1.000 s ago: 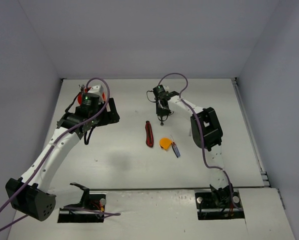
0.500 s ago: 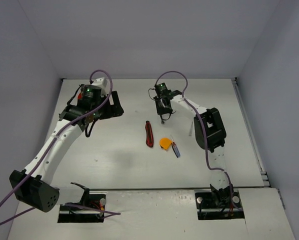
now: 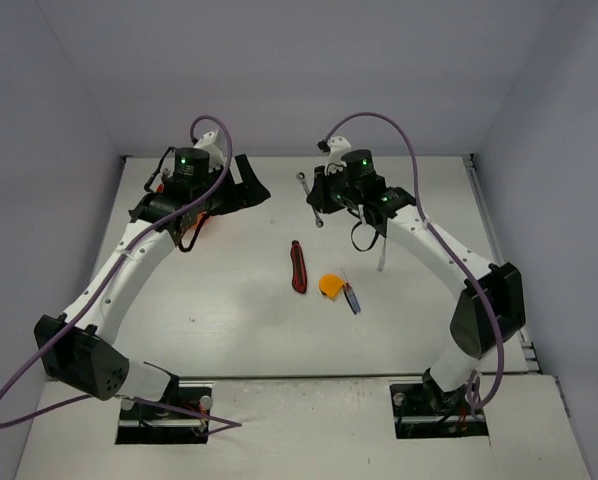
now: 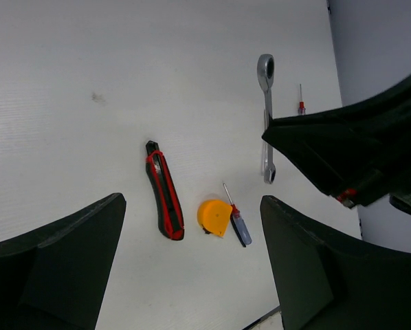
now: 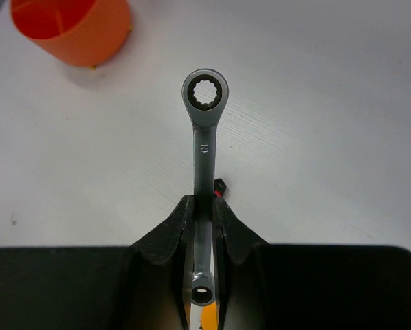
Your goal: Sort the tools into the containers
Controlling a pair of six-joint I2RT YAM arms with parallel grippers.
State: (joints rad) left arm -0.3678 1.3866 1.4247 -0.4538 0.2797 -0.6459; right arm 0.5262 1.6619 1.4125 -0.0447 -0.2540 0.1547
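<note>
The right gripper (image 5: 204, 206) is clamped shut on the shaft of a silver ratcheting ring wrench (image 5: 203, 148) marked 10. It holds the wrench near the middle of its shaft, so the ring end juts out ahead of the fingers. The wrench appears lifted clear of the white table (image 3: 229, 300), though its height is hard to judge.

The orange tub (image 5: 75, 38) stands at the far left of the table. In the right wrist view it is ahead of the wrench and off to its left, well apart from it.

The left gripper (image 4: 192, 206) hangs wide open and holds nothing. In the overhead view the left arm hides most of the tub.

A red-and-black utility knife (image 4: 164, 199), an orange tape measure (image 4: 214, 216) and a small blue-handled screwdriver (image 4: 238, 225) lie at mid-table. The screwdriver sits just beside the tape measure.

The step in hand looks like handing the wrench to the left gripper. To do it well:
- Keep the grip firm, because the hold is near the middle and both ends are free.
- Bring a free end of the wrench between the left gripper's open fingers.
- Open the right fingers only once the left gripper holds the wrench.
</note>
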